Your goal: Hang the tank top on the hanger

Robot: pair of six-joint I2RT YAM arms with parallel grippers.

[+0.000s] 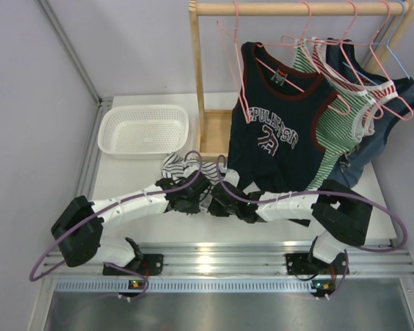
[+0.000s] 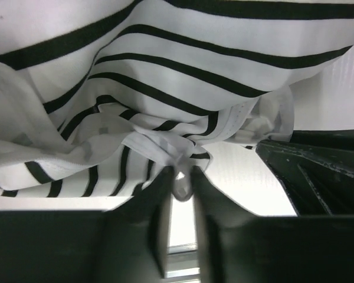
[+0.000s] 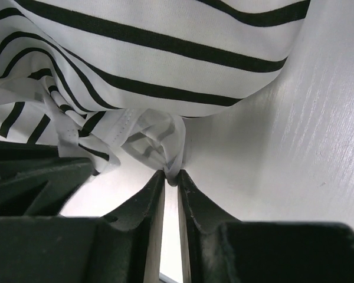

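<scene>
The tank top (image 1: 173,165), white with thin dark stripes, lies crumpled on the white table just ahead of both grippers. It fills the left wrist view (image 2: 165,88) and the right wrist view (image 3: 165,65). My left gripper (image 1: 199,190) (image 2: 181,177) is shut on a small fold of its edge. My right gripper (image 1: 218,194) (image 3: 171,175) is shut on another bunched fold close beside it. An empty pink wire hanger (image 1: 232,65) hangs from the wooden rail at the back, above and behind the grippers.
A white plastic basket (image 1: 143,129) sits at the back left. The wooden rack (image 1: 196,83) carries a navy top (image 1: 276,131), a green-and-white striped top (image 1: 338,124) and a darker garment on pink hangers, plus a light blue hanger (image 1: 408,69).
</scene>
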